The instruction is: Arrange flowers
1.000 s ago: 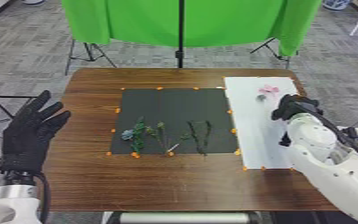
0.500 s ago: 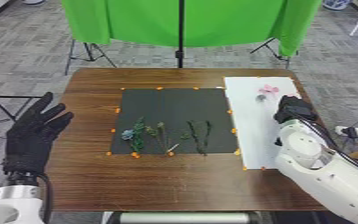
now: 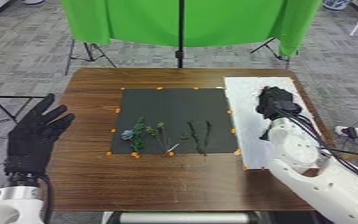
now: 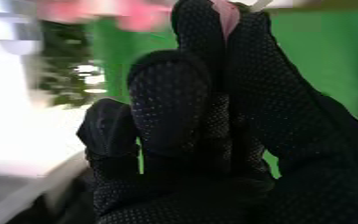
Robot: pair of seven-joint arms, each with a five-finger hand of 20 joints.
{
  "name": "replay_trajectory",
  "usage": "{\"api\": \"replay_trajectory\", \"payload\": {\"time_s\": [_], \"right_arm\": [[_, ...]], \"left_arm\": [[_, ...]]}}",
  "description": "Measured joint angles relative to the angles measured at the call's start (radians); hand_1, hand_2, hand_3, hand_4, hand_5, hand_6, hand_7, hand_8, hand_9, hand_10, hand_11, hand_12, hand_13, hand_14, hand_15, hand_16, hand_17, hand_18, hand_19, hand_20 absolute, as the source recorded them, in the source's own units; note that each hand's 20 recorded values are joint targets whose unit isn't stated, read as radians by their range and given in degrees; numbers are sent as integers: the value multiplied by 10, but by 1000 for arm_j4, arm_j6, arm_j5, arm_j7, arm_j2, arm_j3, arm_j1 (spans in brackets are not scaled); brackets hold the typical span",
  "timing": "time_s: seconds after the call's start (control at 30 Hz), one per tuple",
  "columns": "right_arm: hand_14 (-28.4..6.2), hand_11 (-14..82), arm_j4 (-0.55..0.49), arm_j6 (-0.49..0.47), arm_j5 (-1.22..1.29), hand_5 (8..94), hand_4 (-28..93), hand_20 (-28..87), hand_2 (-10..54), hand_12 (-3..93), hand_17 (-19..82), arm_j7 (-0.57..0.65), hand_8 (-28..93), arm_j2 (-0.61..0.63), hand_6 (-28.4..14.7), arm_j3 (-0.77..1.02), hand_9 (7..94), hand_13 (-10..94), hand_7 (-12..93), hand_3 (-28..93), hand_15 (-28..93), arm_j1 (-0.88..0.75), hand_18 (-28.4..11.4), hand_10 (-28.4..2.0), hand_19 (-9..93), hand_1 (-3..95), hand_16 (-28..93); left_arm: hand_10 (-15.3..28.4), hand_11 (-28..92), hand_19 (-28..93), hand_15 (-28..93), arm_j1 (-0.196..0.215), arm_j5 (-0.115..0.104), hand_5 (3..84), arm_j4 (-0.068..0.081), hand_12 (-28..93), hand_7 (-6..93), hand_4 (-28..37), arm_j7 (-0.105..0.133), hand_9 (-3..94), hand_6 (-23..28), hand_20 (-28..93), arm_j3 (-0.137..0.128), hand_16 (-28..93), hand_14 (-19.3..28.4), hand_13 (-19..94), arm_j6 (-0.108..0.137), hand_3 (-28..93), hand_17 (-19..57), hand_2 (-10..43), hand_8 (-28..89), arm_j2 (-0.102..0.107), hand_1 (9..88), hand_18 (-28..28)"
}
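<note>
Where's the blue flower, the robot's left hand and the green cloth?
Blue flower [image 3: 127,134], head view: on its bloom.
Left hand [image 3: 31,138], head view: on its middle.
Green cloth [image 3: 127,22], head view: on its left part.

From the head, we look forward and down at the table [image 3: 87,185], far enough back to take in the green cloth [image 3: 127,25] beyond it. From the right wrist, we look very closely along the right hand [image 3: 278,102] toward its fingers [image 4: 168,92]. Our two views share that hand and the green.
</note>
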Motion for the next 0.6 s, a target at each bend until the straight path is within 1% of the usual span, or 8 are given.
{"api": "replay_trajectory", "payload": {"time_s": [0.1, 0.2, 0.27, 0.37, 0.43, 0.5, 0.57, 0.6], "right_arm": [[-42, 177, 29, -1, -5, 837, -283, 565, -95, 325, 380, -85, 35, -77, 17, -110, 937, 821, 281, 715, 666, 104, -218, -65, 932, 584, 213], [-44, 178, 108, -14, -26, 832, -283, 572, -95, 336, 367, -162, 31, -203, 21, -196, 937, 811, 282, 716, 681, 202, -217, -65, 932, 578, 213], [-46, 179, 176, -43, -73, 830, -283, 576, -95, 345, 358, -224, 24, -304, 22, -210, 937, 799, 279, 719, 697, 242, -217, -66, 932, 572, 214], [-49, 179, 270, -115, -154, 830, -283, 573, -95, 357, 347, -311, 15, -453, 26, -194, 937, 782, 270, 714, 716, 271, -214, -66, 932, 569, 212], [-51, 183, 319, -138, -162, 829, -283, 571, -95, 360, 340, -329, 11, -536, 28, -198, 936, 773, 265, 712, 724, 288, -213, -66, 932, 565, 211], [-54, 196, 358, -138, -155, 828, -283, 570, -95, 356, 334, -322, 9, -598, 31, -236, 931, 763, 257, 714, 738, 317, -213, -67, 932, 559, 197], [-55, 209, 378, -130, -126, 829, -283, 569, -95, 355, 329, -284, 3, -638, 33, -313, 924, 757, 249, 705, 744, 359, -211, -67, 932, 554, 194], [-55, 231, 378, -124, -101, 830, -283, 569, -95, 340, 327, -256, 1, -652, 34, -354, 915, 752, 240, 698, 748, 380, -211, -68, 932, 550, 191]], "left_arm": [[181, 222, 518, 474, 3, 4, 346, -7, 111, 142, -241, 0, 328, 68, 181, -10, -70, 250, 244, -1, 796, -94, 51, -106, 1, 243, 235], [181, 223, 519, 475, 0, 5, 346, -11, 112, 141, -242, 1, 328, 68, 182, -15, -70, 249, 244, -1, 795, -93, 52, -106, 7, 243, 236], [181, 223, 520, 474, -6, 6, 346, -11, 112, 141, -242, 0, 328, 68, 183, -16, -70, 249, 245, -1, 793, -93, 52, -106, 15, 245, 236], [180, 223, 520, 473, -21, 8, 346, -11, 112, 141, -240, -1, 328, 68, 184, -15, -70, 249, 245, -1, 794, -93, 53, -105, 32, 243, 236], [180, 222, 520, 473, -38, 9, 346, -10, 111, 141, -240, -3, 328, 68, 184, -11, -70, 249, 244, -1, 794, -93, 52, -106, 45, 244, 237], [180, 222, 520, 473, -60, 12, 346, -7, 111, 140, -240, -8, 328, 68, 185, -7, -70, 249, 244, -2, 795, -93, 52, -106, 54, 244, 237], [180, 222, 520, 473, -86, 14, 347, -1, 111, 140, -240, -14, 328, 68, 185, 1, -70, 249, 245, -8, 795, -93, 51, -106, 62, 245, 237], [180, 223, 520, 473, -101, 16, 347, 3, 111, 141, -240, -18, 328, 68, 185, 5, -70, 249, 245, -10, 795, -93, 51, -106, 65, 245, 237]]}}
